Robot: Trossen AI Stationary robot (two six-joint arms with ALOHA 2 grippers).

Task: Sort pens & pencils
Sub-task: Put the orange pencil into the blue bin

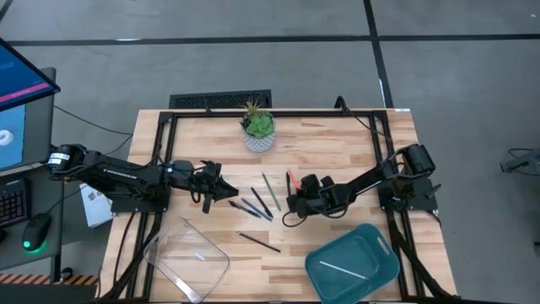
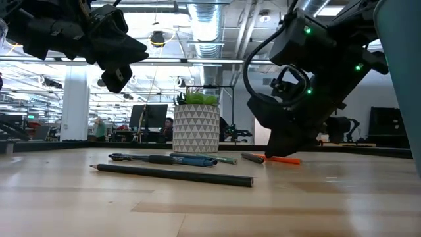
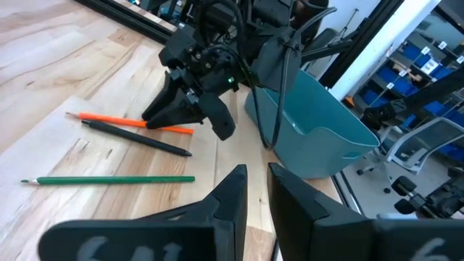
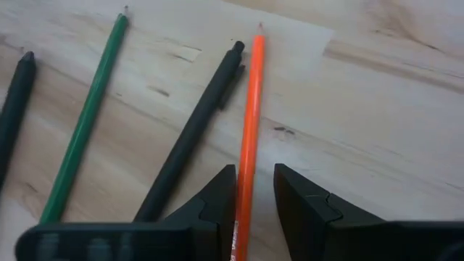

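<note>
Right gripper (image 4: 254, 190) part open around orange pencil (image 4: 250, 109), left gripper (image 3: 255, 190) empty, slightly parted.

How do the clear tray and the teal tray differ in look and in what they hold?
The clear tray is see-through, so the table's wood shows through it; the teal tray is solid-coloured. The clear tray lies near the left arm's side, the teal tray near the right arm's. The teal tray holds one white stick; what the clear tray holds is too faint to tell. Both are shallow with rounded corners, at the table's front edge.
</note>
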